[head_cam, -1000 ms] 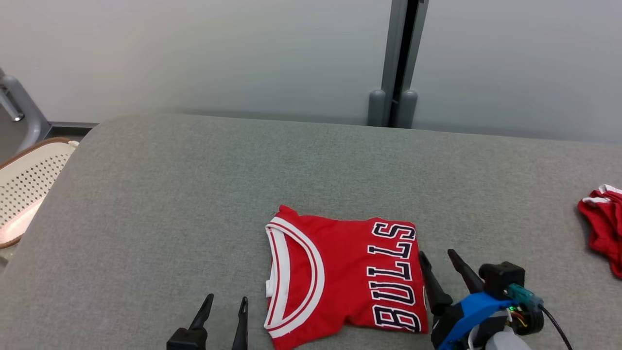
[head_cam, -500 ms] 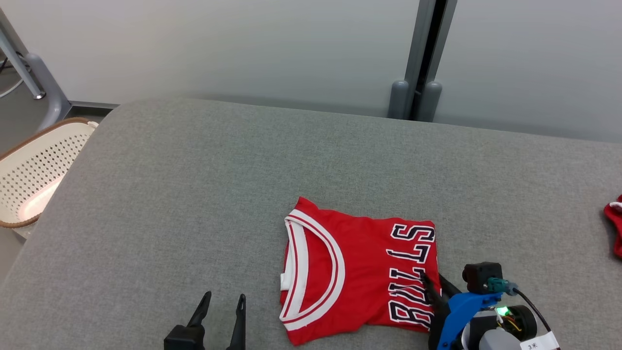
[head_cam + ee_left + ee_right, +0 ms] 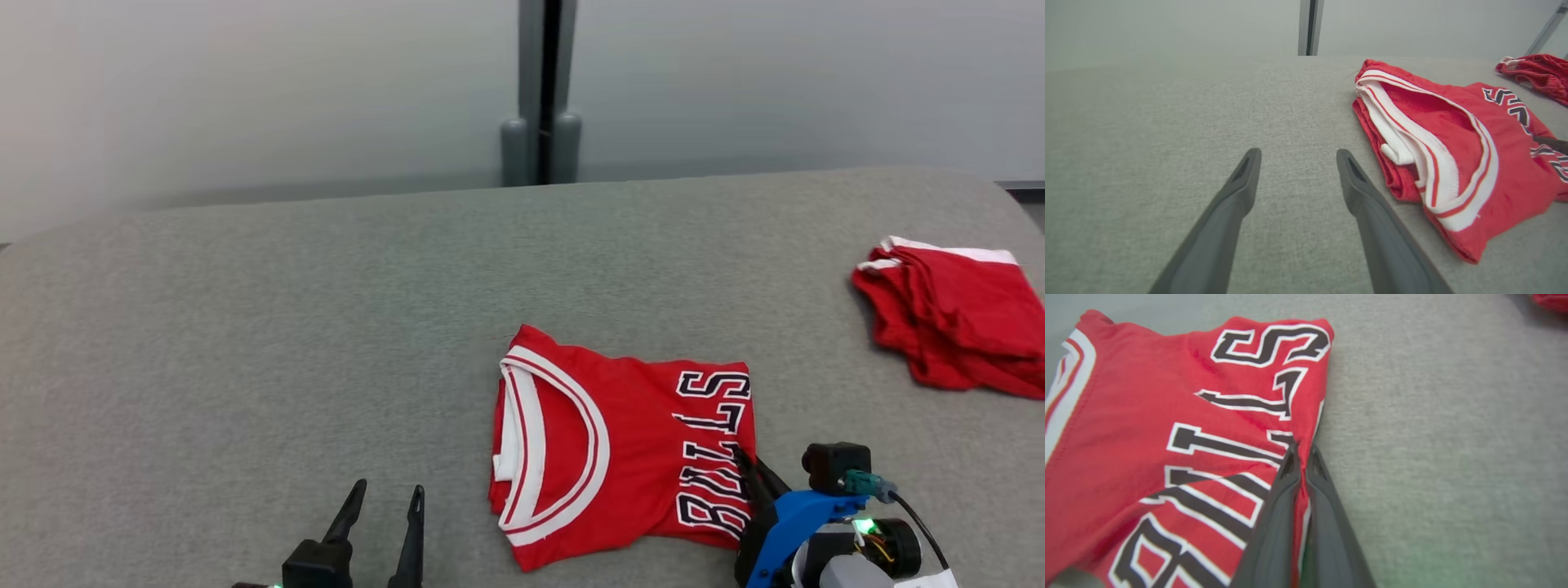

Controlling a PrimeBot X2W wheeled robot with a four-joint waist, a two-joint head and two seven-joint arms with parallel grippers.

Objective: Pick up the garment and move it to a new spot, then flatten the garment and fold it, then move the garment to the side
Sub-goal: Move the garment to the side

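Jersey (image 3: 620,441): red, white-and-red striped neck trim, black letters outlined white. Second garment (image 3: 955,318): red, white edge band. Surface (image 3: 245,367): grey, fine woven fleck. Right gripper (image 3: 1301,450): dark grey fingers; bracket (image 3: 788,514) blue.

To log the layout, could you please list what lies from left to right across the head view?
In order: left pincer → jersey → right pincer, shut on the jersey's right edge → second red garment.
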